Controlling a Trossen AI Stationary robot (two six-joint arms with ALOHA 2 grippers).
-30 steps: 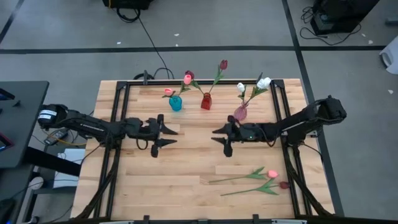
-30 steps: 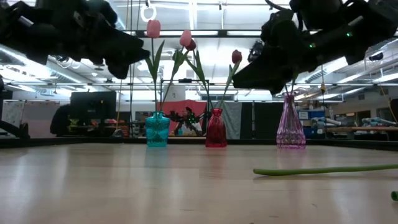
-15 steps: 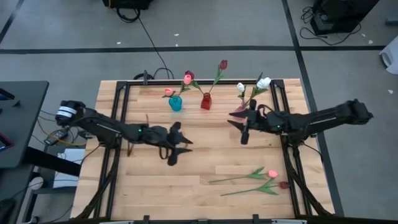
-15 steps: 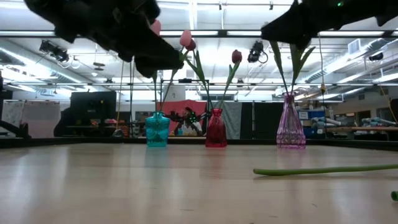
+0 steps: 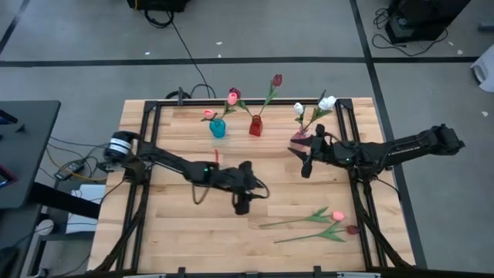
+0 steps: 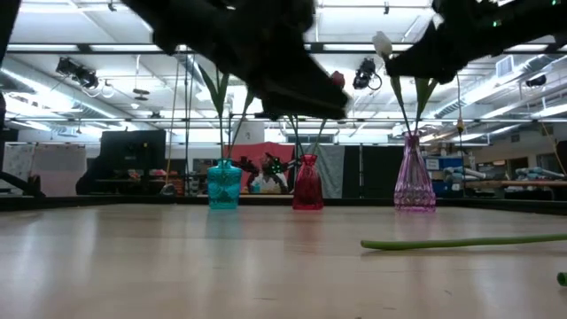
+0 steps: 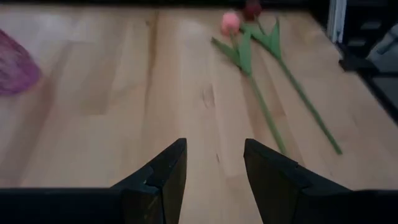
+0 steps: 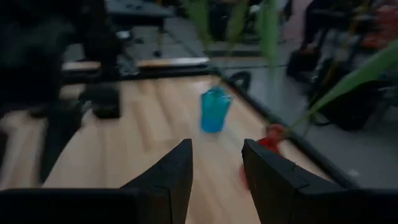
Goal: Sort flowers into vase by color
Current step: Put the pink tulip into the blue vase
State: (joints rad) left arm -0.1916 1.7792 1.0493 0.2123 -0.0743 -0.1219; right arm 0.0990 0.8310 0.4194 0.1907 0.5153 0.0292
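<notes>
White flowers [image 5: 327, 102] stand in purple vase [image 5: 298, 140]; pink in teal vase [image 5: 218, 128].

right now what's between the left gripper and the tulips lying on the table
Only bare wood: in the left wrist view nothing lies between the open left gripper and the loose tulips. The high view shows the same clear stretch of table.

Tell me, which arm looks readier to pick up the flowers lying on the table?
Left, probably. The left gripper is stretched toward the two loose tulips, open and aimed at them. The right gripper hangs by the purple vase.
</notes>
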